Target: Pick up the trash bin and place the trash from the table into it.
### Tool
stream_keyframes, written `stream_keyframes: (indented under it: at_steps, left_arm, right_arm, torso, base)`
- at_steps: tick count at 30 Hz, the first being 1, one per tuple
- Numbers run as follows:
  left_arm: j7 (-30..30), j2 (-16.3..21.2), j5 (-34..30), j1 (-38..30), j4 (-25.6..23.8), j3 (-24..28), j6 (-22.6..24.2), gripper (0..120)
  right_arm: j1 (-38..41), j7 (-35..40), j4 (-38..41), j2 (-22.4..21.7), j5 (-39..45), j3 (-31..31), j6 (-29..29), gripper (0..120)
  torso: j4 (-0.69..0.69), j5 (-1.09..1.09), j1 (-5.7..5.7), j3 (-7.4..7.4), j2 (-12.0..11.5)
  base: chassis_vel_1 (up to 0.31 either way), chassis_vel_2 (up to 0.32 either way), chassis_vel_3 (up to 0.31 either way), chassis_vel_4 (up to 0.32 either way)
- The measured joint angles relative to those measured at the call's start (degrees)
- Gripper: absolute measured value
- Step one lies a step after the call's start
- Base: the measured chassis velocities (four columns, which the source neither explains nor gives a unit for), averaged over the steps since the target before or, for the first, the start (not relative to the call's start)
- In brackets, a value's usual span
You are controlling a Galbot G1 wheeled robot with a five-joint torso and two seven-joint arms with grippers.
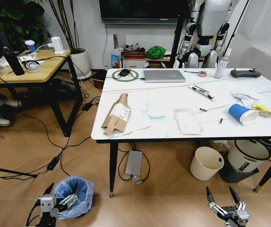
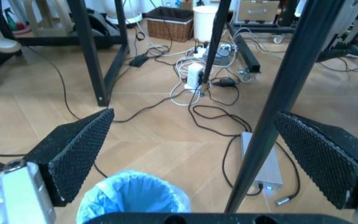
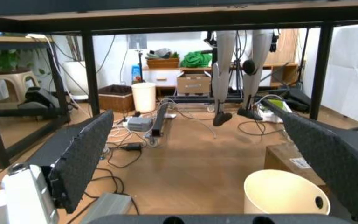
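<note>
Floor: trash bin upright, mouth up.

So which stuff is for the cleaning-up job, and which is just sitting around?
For the job: trash bin, cardboard box, blue paper cup, white packet, tissue, table, open left gripper.

Just lying about: laptop, cream bucket, bottle.

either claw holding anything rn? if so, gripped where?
Nothing held. Left claw is open, low over the trash bin on the floor, its fingers clear of the bag. Right claw is open and empty just below tabletop height.
</note>
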Motion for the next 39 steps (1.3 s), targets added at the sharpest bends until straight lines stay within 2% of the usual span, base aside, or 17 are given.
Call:
stream_keyframes:
  at_steps: [16, 32, 39]
  left_arm:
    - [0.03, -0.03, -0.67, -0.32, 0.49, 0.13, -1.21, 100]
    - [0.19, -0.01, -0.72, -0.55, 1.5, 0.22, -2.1, 100]
    - [0.2, -0.04, -0.71, -0.66, 1.56, 0.41, -2.06, 100]
  right_arm:
    - [-0.02, 0.0, 0.23, 0.01, 0.09, 0.12, -0.09, 100]
    - [-0.08, 0.02, 0.36, 0.25, 0.06, 0.13, -0.15, 100]
    - [-0.07, 0.03, 0.4, 0.28, 0.06, 0.12, -0.16, 100]
  torso:
    - [0.0, 0.0, -1.43, -1.72, -3.2]
    - [0.0, 0.0, -1.43, -1.68, -3.17]
    - [0.0, 0.0, -1.73, -2.05, -3.83]
  base:
    - [0.0, 0.0, 0.0, 0.0]
    - [0.0, 0.0, 0.0, 0.0]
    - [0.0, 0.0, 0.0, 0.0]
